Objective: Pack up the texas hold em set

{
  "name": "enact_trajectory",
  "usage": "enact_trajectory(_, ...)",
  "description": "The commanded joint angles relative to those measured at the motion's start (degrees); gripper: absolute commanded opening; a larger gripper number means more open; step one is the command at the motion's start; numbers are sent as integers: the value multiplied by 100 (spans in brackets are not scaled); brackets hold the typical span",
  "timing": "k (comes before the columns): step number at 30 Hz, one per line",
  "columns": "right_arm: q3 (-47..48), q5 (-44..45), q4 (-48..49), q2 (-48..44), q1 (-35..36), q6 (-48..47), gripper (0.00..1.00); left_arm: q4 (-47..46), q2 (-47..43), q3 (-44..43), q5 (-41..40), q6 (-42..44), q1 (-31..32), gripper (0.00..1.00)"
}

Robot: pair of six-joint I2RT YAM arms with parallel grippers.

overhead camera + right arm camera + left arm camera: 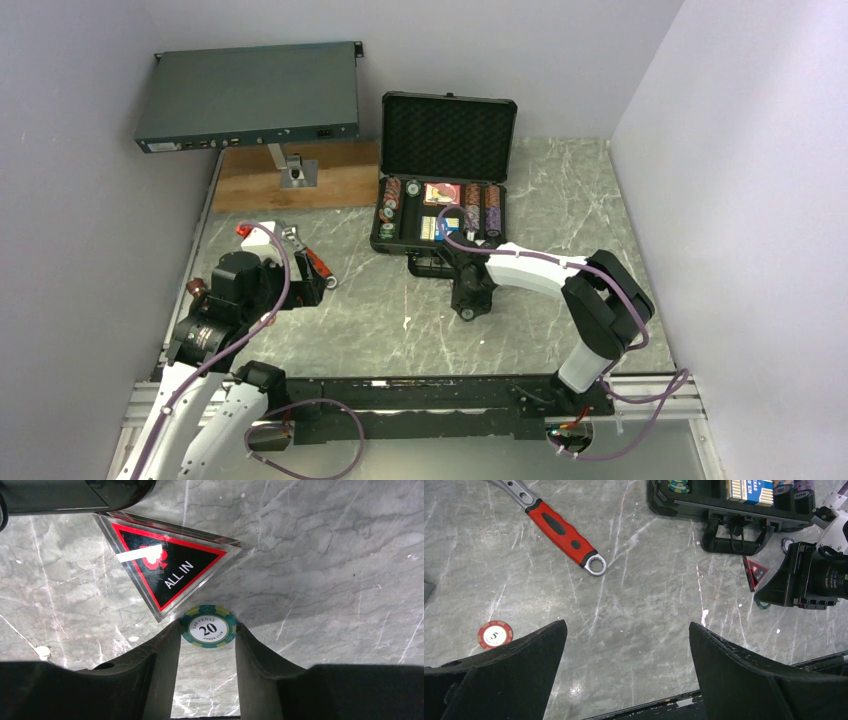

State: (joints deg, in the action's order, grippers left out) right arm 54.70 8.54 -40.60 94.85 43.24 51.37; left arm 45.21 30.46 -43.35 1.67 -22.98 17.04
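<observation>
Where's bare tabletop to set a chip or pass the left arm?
Bare marble between red-handled wrench and right gripper, and right of the case. Crowded at the case handle: ALL IN token, green 20 chip in that gripper.

Robot lab cell: plain pale walls are boxing in a marble-look table, two arms are sitting bolted to a metal rail.

table: grey marbled, white veins
token: black, red border, white lettering
chip: teal-green, seemingly yellow-striped rim, white centre
wrench: red-and-black handle
</observation>
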Motion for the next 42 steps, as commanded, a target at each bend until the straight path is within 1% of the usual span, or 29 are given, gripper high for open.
enact_trajectory(1,-138,-77,317,223,137,89,39,-188,-48,2,-17,93,-25,99)
enact_trajectory(6,-243,-122,371,301,182,80,26,-188,-66,2,-27,90,-25,99)
enact_trajectory(9,-160,-41,263,253,185,44,22,-188,-64,2,-26,92,-25,99)
enact_trajectory(16,228,162,-235,-167,192,0,20,-188,-52,2,-22,92,-25,99)
enact_trajectory(28,718,381,-877,-823,193,68,20,-188,-38,2,-20,92,-26,99)
enact_trajectory(37,1664,809,-1284,-636,58,-212,21,-188,-10,2,-5,92,-26,99)
enact_trajectory(42,1976,768,-1246,-421,-122,-427,22,-195,-29,11,-16,84,-25,99)
